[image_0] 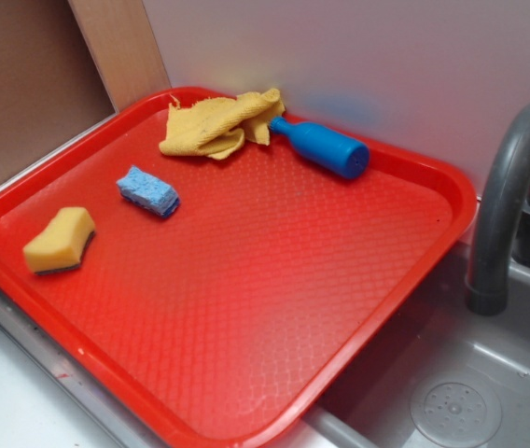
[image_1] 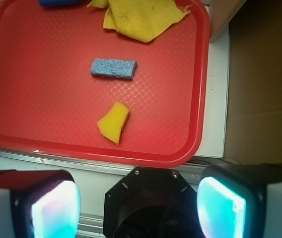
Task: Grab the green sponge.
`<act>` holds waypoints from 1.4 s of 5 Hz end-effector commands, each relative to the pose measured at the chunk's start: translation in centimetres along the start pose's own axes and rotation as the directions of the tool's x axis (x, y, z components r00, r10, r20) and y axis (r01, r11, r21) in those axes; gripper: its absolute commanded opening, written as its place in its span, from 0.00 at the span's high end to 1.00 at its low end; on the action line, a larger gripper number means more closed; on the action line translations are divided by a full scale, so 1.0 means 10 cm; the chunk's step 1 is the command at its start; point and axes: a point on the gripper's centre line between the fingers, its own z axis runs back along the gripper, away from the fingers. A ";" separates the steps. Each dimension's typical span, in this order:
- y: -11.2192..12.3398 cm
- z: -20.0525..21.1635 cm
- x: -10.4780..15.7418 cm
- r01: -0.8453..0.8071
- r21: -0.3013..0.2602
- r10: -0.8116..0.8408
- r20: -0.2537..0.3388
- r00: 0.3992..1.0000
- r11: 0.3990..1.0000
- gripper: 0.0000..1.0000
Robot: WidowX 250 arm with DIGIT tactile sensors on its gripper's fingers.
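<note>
Wrist view: gripper (image_1: 138,203) spread wide, empty, apparently high above red tray (image_1: 41,144). Approach step; next, descent onto green sponge (image_1: 114,122), clear of blue sponge (image_1: 113,68).

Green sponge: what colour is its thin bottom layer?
Dark greenish under yellow-orange foam; clearest in the exterior view.

claw (image_1: 138,206) | pads (image_1: 56,210) spread wide, nothing between (seen only from wrist view)
</note>
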 end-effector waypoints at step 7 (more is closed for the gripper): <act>-0.38 -1.28 0.26 -0.256 -0.139 0.211 -0.275 0.938 0.956 0.00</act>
